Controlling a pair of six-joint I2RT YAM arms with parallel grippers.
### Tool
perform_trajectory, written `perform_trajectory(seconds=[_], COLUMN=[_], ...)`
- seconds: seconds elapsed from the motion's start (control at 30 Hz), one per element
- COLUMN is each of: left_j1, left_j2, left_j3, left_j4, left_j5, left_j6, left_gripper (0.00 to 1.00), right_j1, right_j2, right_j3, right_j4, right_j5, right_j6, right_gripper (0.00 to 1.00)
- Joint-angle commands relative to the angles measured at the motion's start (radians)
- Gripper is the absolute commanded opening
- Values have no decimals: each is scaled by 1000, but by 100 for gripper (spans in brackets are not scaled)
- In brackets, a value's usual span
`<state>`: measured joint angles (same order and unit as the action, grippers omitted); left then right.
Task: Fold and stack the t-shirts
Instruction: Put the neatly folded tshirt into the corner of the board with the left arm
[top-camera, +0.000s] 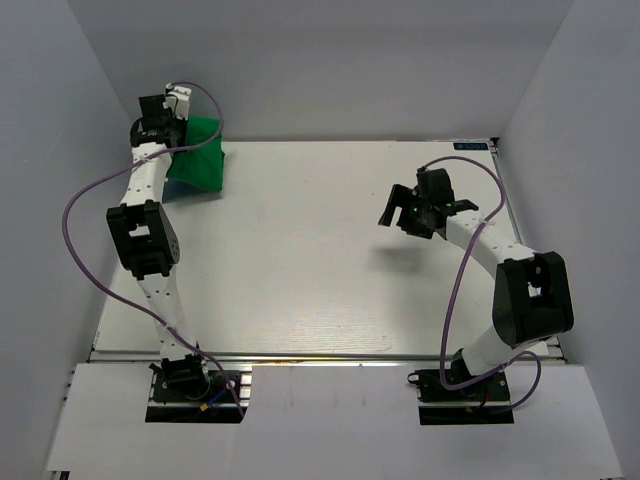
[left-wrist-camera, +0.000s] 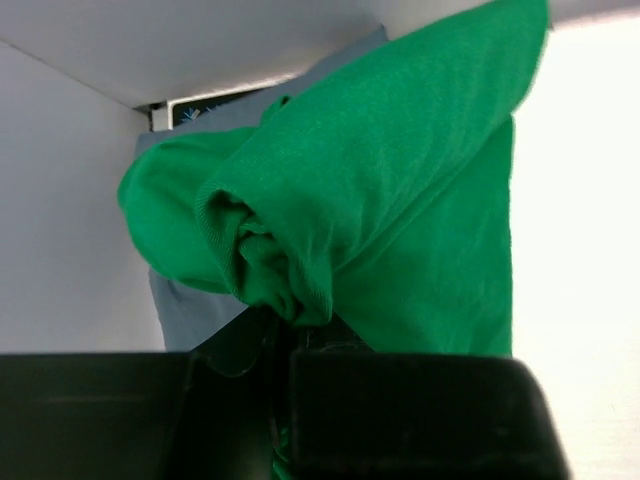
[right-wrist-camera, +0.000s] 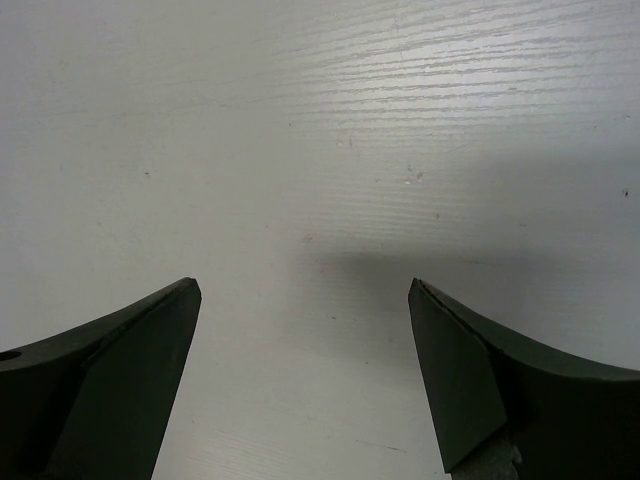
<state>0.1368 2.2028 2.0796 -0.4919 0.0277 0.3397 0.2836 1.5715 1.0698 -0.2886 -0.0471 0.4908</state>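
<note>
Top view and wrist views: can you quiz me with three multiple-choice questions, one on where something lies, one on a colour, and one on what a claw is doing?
1. Where on the table is the green shirt?
A. centre
B. far left corner
C. near right corner

2. What colour is the other shirt peeking out behind it?
A. red
B. yellow
C. grey-blue

3. How is the right gripper?
A. open, holding nothing
B. shut on cloth
C. shut on a cable

Answers:
1 B: the top view shows it at the far left corner, where the left gripper pinches it.
2 C: the left wrist view shows grey-blue cloth behind the green.
3 A: its fingers stand wide apart over bare table.
</note>
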Motion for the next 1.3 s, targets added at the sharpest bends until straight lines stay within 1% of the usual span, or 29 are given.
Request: perform_trajectory(seconds=[0.0, 0.27, 0.37, 0.47, 0.5, 0.57, 0.6, 0.63, 0.67, 0.7, 0.73, 0.87, 0.97, 1.07, 1.2, 1.27], left_j1=[39, 89, 107, 130, 139, 139, 150, 150, 159, 159, 159, 159, 169, 156, 133, 121], left_j2=[15, 106, 144, 172, 181, 181, 181, 181, 181, 181, 181, 146, 115, 86, 8, -46], left_j3=[82, 103, 117, 142, 151, 151, 142, 142, 142, 142, 142, 142, 151, 142, 39, 27], left_j4=[62, 90, 99, 99, 110, 119, 128, 128, 128, 128, 128, 107, 64, 29, 19, -8], left_j5=[66, 119, 94, 103, 94, 69, 34, 12, -21, -32, -49, -132, -141, -106, -52, -43], left_j6=[-50, -73, -119, -165, -177, -218, -258, -280, -294, -294, -318, -343, -378, -378, -378, -399], left_gripper=[0, 0, 0, 0, 3, 16, 39, 58, 90, 91, 100, 100, 100, 100, 100, 100], right_j1=[3, 2, 3, 3, 3, 6, 2, 3, 5, 5, 5, 5, 6, 5, 5, 5], right_j2=[12, 22, 24, 33, 32, 41, 47, 51, 56, 56, 58, 51, 33, 7, -56, -88], right_j3=[33, 45, 47, 51, 51, 56, 64, 64, 67, 70, 70, 73, 62, 47, 30, 1], right_j4=[5, 5, 5, 8, 8, 6, 6, 8, 6, 8, 6, 2, 11, 26, 23, 26], right_j5=[10, 13, 15, 15, 15, 13, 10, 6, 7, 4, 4, 1, 0, -4, 9, 15], right_j6=[5, 5, 2, 5, 5, 3, 6, 6, 5, 8, 5, 6, 8, 3, -11, -18], right_gripper=[90, 90, 90, 90, 90, 90, 90, 90, 90, 90, 90, 90, 90, 90, 90, 90])
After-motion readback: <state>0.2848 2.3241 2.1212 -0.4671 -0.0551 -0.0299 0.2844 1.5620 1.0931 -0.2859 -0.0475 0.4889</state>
